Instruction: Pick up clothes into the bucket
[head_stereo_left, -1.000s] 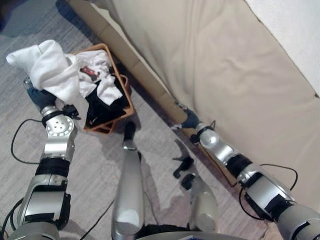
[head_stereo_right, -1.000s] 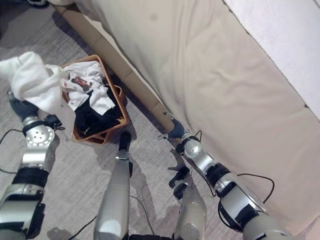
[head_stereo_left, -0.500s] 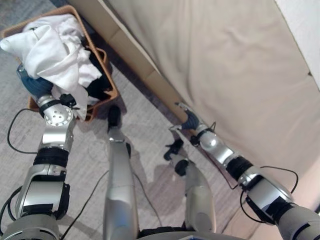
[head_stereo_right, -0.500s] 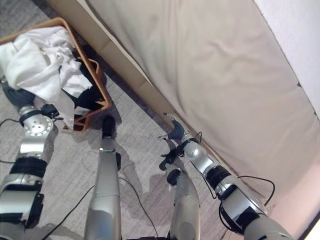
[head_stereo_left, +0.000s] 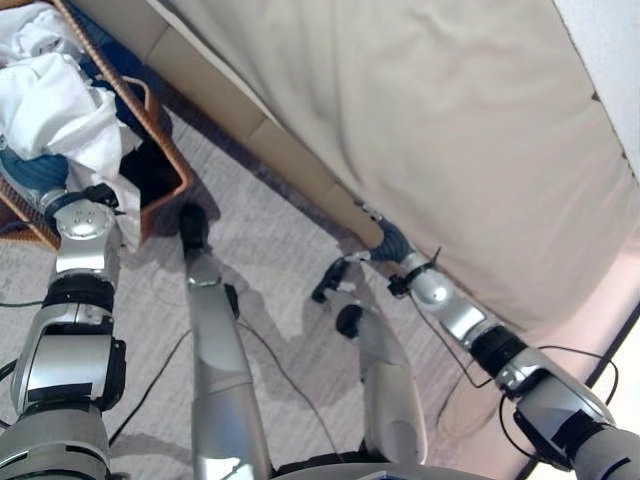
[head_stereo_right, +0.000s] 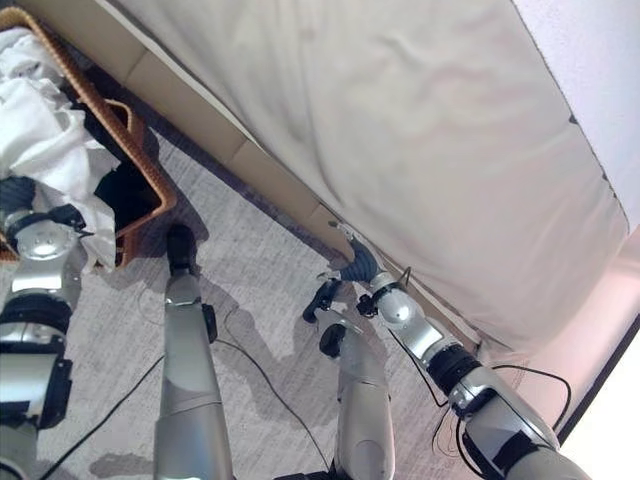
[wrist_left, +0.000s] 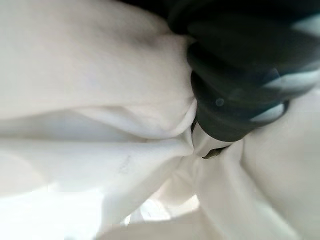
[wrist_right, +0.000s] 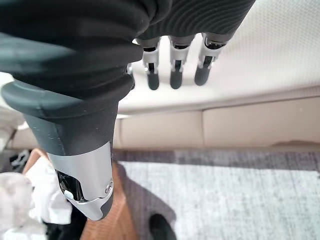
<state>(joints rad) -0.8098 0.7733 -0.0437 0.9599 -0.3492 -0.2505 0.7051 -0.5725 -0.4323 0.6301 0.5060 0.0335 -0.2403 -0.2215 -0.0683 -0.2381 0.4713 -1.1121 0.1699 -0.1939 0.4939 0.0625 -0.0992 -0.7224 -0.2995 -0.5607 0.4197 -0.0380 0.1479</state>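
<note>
A brown wicker basket (head_stereo_left: 168, 160) stands on the carpet at the far left and holds white and dark clothes. My left hand (head_stereo_left: 28, 168) is over the basket, shut on a bunched white cloth (head_stereo_left: 52, 100) that drapes down over the basket's pile. In the left wrist view the white cloth (wrist_left: 100, 100) gathers into folds right at the hand's dark cover (wrist_left: 235, 75). My right hand (head_stereo_left: 385, 240) hangs open beside the sofa's base, holding nothing, its fingers (wrist_right: 172, 75) straight.
A large beige sofa cushion (head_stereo_left: 450, 130) fills the right side, with its tan base panels (head_stereo_left: 270, 140) running along the floor. Grey carpet (head_stereo_left: 280, 250) lies between the basket and the sofa. Dark clothes (head_stereo_right: 125, 190) sit by the basket's near wall.
The camera has swung, so the basket now sits at the far left. My left hand has brought the white cloth from beside the basket down onto its pile. The right hand stays by the sofa base.
</note>
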